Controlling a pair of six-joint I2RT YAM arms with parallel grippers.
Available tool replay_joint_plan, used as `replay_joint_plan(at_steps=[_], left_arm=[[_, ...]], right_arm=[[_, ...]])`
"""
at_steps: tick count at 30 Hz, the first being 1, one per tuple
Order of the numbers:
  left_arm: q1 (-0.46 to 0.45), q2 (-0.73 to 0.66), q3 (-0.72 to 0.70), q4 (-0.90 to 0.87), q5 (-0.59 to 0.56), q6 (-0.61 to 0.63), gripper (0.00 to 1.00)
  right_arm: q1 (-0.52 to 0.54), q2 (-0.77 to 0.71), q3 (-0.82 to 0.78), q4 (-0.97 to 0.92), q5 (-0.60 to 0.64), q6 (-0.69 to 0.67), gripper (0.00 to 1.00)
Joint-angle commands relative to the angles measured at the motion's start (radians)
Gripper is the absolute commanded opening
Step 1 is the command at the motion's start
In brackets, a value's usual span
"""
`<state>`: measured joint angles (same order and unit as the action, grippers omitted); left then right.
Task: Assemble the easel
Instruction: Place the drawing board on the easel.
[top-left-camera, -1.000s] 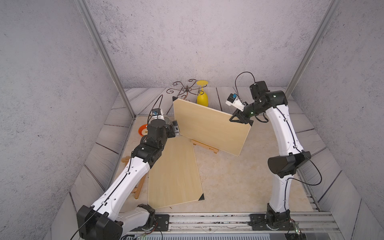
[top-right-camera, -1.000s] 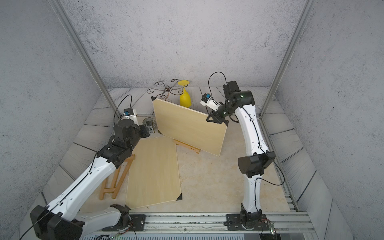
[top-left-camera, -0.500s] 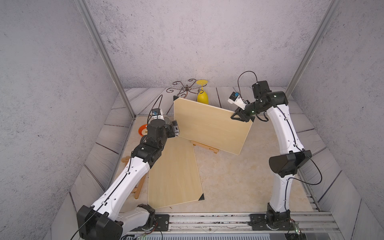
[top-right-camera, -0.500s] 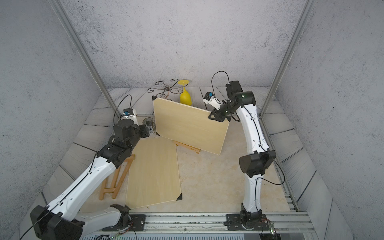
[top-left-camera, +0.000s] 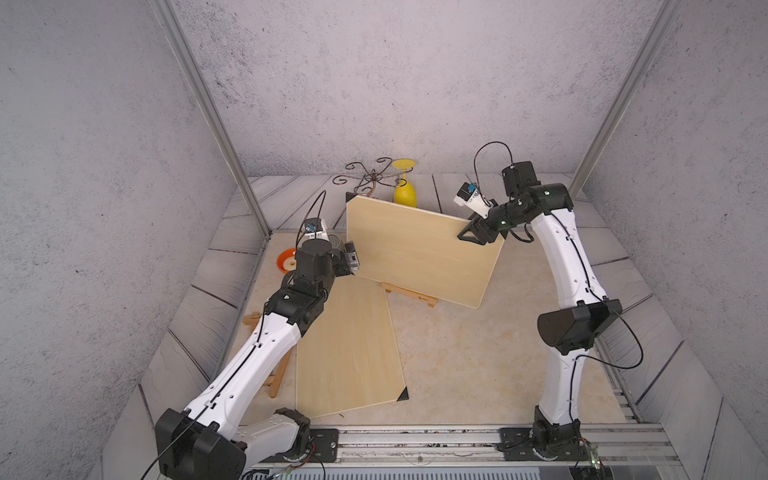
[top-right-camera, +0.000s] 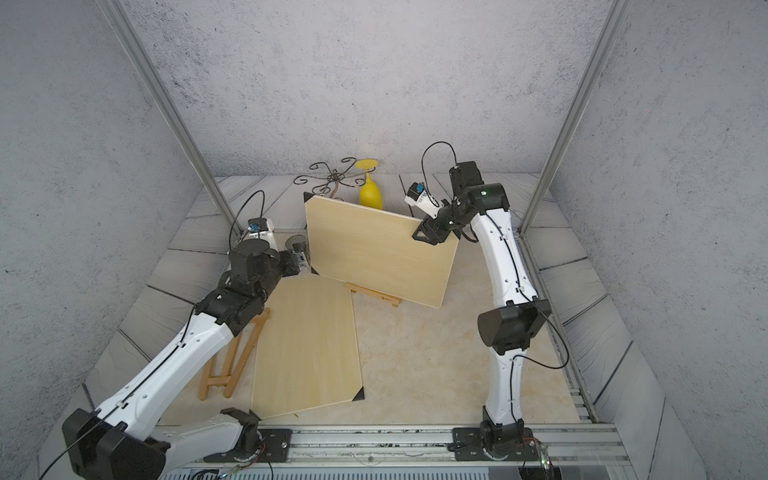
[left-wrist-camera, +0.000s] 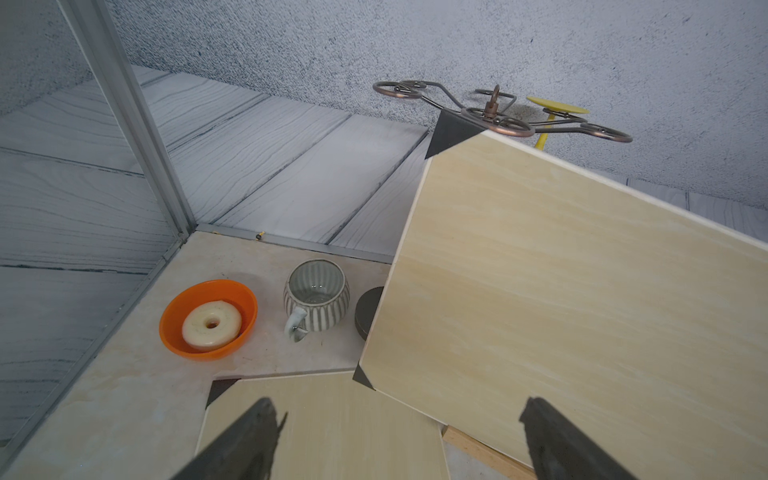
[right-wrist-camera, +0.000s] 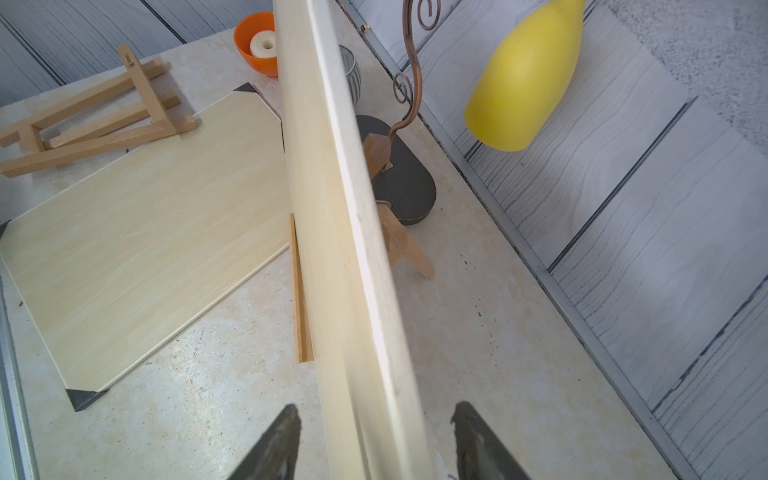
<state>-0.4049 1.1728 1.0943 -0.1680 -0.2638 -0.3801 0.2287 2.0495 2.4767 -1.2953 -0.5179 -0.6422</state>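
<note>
Easel: stood (top-left-camera: 410, 294) at the back of the table (top-left-camera: 478, 353), ledge under the upright board (top-left-camera: 419, 253), rear leg splayed behind.
Upright board: leaned back on that easel, its long edge running across from my left arm's side to my right's.
Right gripper (right-wrist-camera: 374, 415): straddled the board's top corner on its own side, a gap showing at each face, gripping nothing.
Left gripper (left-wrist-camera: 397, 415): spread wide and empty, just beside the board's lower corner.
Second easel (right-wrist-camera: 99, 145): lay flat beside the flat board (top-left-camera: 349, 349), far nearer my left arm.
Next, my guess: the right gripper should draw off along the board's plane, so no finger drags it off the ledge.
</note>
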Motion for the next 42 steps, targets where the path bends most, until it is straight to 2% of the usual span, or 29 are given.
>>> replay_joint_plan(at_steps=[1, 10, 15, 22, 35, 39, 42], left_arm=[[0.011, -0.001, -0.013, 0.024, 0.005, -0.009, 0.94], [0.011, 0.011, -0.032, 0.029, 0.058, -0.035, 0.92], [0.011, 0.044, -0.045, 0.038, 0.136, -0.067, 0.9], [0.009, 0.064, -0.084, 0.071, 0.179, -0.078, 0.89], [-0.01, 0.208, -0.157, 0.252, 0.343, -0.068, 0.84], [-0.024, 0.285, -0.166, 0.306, 0.38, -0.058, 0.82], [-0.031, 0.348, -0.153, 0.324, 0.394, -0.059, 0.82]], right_arm=[[0.003, -0.011, -0.024, -0.001, 0.032, 0.019, 0.65], [0.003, -0.017, -0.054, 0.061, 0.08, 0.052, 0.77], [0.003, -0.034, -0.11, 0.106, 0.093, 0.059, 0.8], [0.002, -0.064, -0.161, 0.135, 0.142, 0.049, 0.83], [0.0, -0.1, -0.238, 0.28, 0.247, 0.108, 0.93], [0.001, -0.143, -0.275, 0.319, 0.221, 0.119, 1.0], [0.0, -0.169, -0.31, 0.346, 0.209, 0.122, 0.99]])
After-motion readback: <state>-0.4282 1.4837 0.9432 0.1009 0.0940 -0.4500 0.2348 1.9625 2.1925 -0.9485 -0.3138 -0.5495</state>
